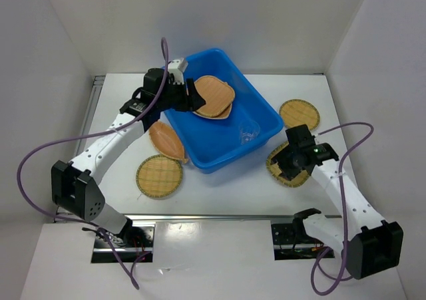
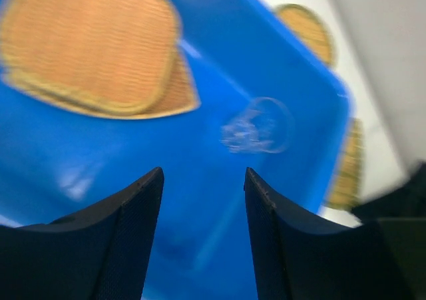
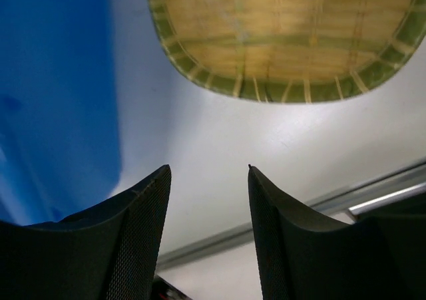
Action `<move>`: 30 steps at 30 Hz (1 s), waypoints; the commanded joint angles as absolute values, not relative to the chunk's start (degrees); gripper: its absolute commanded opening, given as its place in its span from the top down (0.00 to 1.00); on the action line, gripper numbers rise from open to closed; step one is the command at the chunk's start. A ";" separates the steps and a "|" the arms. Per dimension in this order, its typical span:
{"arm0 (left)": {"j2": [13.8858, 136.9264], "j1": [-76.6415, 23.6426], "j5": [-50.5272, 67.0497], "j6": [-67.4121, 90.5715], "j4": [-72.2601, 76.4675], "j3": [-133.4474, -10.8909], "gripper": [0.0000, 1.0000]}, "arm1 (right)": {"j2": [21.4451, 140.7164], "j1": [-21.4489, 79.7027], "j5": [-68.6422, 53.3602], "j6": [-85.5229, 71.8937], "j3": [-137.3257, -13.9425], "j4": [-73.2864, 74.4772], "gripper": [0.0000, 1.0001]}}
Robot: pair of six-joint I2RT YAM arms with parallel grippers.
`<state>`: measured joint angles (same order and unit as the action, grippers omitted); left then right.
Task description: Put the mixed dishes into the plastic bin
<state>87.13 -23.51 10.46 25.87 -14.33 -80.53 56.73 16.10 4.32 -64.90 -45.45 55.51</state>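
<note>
Top: bin (image 1: 229,155) mid-table. Two stacked trays (image 1: 214,95) and a cup (image 1: 247,134) lie inside. Left gripper (image 1: 192,100) hovers over the bin's left rim. On the table: leaf tray (image 1: 166,140) just beside the bin's left wall, near round tray (image 1: 160,176), far round tray (image 1: 299,114), fan tray (image 1: 275,163) under right gripper (image 1: 289,165).
Left wrist: jaws apart, nothing between; stacked trays and cup below.
Right wrist: jaws apart, empty, above table; fan tray ahead, bin wall left.
</note>
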 commanded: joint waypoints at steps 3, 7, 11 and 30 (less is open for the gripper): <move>87.44 -31.60 19.00 30.06 -8.43 -79.80 0.41 | 62.21 12.57 9.22 -61.45 -52.29 49.32 0.44; 92.54 -38.04 22.67 28.83 -10.98 -81.47 0.45 | 62.75 5.13 11.85 -58.02 -55.18 44.83 0.51; 95.97 -44.03 22.68 26.64 -13.00 -84.02 0.50 | 66.26 -5.84 12.57 -52.22 -56.25 42.02 0.96; 95.63 -49.66 21.01 25.75 -14.68 -76.91 0.51 | 98.15 -14.94 18.72 -42.89 -69.52 32.34 0.99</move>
<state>98.61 -50.04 21.71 27.05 -15.55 -77.73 94.83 -14.33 16.88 -44.14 -66.70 34.89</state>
